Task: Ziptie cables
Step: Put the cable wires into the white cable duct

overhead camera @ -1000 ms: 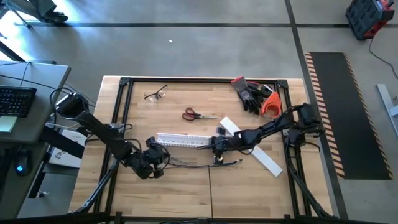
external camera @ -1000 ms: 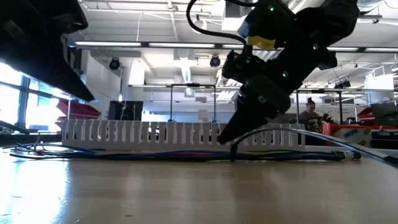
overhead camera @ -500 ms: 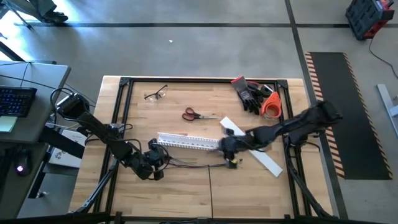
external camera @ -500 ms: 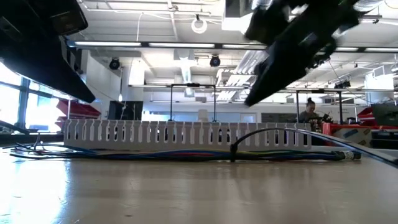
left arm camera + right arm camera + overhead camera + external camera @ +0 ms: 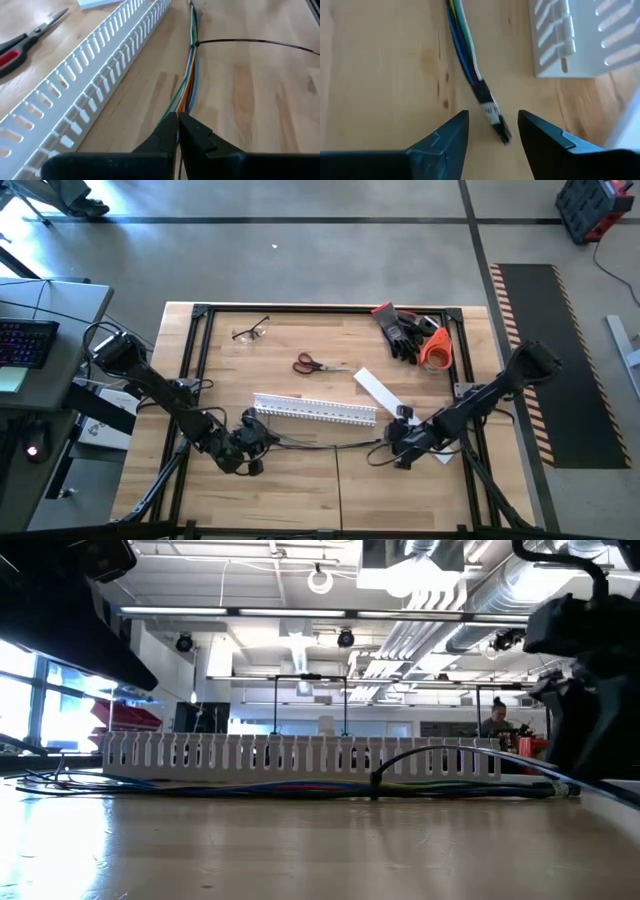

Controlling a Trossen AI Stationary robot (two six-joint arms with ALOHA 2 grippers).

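**Tie is looped on the bundle; cinching and trimming look unfinished**

Your cables (image 5: pixel 192 75) lie in one strand on the table (image 5: pixel 300 490), just in front of the white slotted duct (image 5: pixel 313 409) and running along it. In the left wrist view the ziptie (image 5: pixel 250 43) is already wrapped around the bundle at one spot, with its long black tail sticking out sideways across the wood. So the looping step appears done.

Your left claw (image 5: pixel 178 131) is pinched closed on the near end of the cables, holding them above the table. Your right claw (image 5: pixel 492 134) sits low at the other end with its jaws apart and nothing between them; the cables' dark tip lies just ahead of it.

What looks left: pull the tail snug, since I cannot tell how tight the loop is, then cut the excess. The scissors (image 5: pixel 312 364) lie untouched beyond the duct.
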